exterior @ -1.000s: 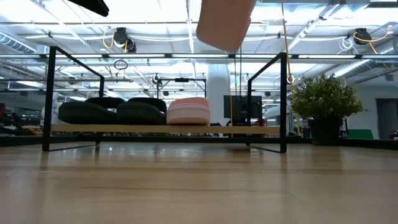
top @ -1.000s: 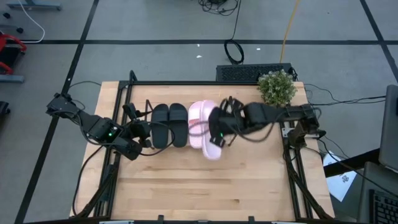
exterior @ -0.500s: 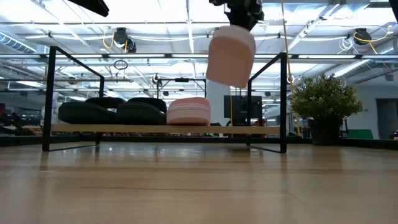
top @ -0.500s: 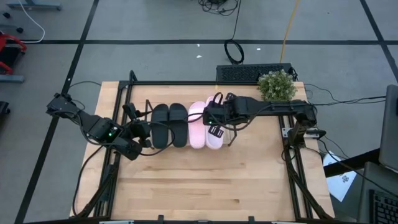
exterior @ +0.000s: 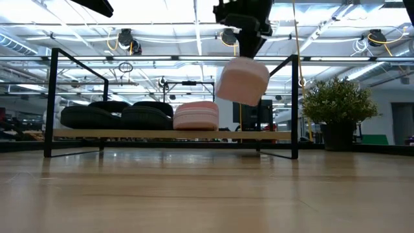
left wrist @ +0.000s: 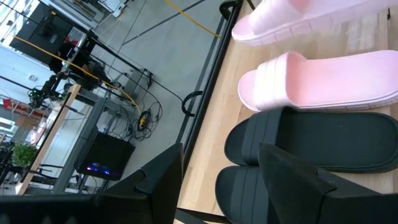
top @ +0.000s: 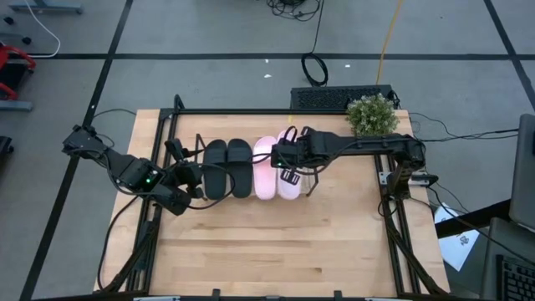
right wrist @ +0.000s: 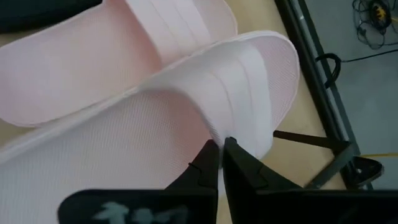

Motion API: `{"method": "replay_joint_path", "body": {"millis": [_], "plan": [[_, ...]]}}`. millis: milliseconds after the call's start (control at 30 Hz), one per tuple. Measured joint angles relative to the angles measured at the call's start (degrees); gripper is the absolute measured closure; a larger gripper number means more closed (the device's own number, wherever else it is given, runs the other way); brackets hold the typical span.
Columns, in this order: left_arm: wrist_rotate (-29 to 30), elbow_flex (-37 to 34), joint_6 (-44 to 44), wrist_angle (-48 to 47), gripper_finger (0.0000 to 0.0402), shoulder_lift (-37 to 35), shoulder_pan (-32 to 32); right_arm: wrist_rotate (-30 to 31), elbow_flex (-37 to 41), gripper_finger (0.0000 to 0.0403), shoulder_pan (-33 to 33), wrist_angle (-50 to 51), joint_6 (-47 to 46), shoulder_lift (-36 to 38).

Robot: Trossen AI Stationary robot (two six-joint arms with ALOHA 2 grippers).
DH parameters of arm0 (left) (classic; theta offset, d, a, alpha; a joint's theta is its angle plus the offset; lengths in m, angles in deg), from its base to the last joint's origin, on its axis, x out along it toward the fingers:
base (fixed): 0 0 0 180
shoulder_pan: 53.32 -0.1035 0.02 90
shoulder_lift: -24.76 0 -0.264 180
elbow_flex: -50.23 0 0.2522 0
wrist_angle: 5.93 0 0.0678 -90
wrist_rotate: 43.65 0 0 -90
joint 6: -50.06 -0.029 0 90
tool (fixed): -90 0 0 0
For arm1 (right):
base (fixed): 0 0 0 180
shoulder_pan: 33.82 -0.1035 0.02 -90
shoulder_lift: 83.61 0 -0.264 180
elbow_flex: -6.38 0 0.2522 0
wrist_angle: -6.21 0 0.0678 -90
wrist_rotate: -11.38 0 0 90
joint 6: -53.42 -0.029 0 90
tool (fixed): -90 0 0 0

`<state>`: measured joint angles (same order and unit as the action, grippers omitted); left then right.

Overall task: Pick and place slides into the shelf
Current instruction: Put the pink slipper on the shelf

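pink slide (exterior: 242, 81) hangs below right gripper (right wrist: 219, 149), strap pinched, above shelf (exterior: 168, 134).

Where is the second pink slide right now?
The second pink slide hangs tilted above the shelf in the right gripper, just right of the pink slide already shelved in the low view.

A potted plant (top: 372, 116) stands at the table's (top: 276, 251) far right corner — a keyboard (top: 322, 98), probably, just behind.

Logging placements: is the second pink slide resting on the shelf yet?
Not yet. The right gripper, shut on its strap, holds the second pink slide tilted above the shelf board.
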<state>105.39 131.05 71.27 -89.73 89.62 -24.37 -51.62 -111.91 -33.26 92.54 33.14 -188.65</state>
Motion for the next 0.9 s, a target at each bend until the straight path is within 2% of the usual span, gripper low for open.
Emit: {"method": "replay_joint_path", "body": {"millis": [433, 900], "plan": [[-0.02, 0.02, 0.0, -0.02, 0.0186, 0.0, 0.04, 0.0, 3.97, 0.0403, 1.68, -2.39, 0.95, 0.0], [-0.02, 0.02, 0.0, 0.0, 0.0186, 0.0, 0.02, -0.02, 4.37, 0.0403, 1.72, -3.66, 1.82, 0.0]]}}
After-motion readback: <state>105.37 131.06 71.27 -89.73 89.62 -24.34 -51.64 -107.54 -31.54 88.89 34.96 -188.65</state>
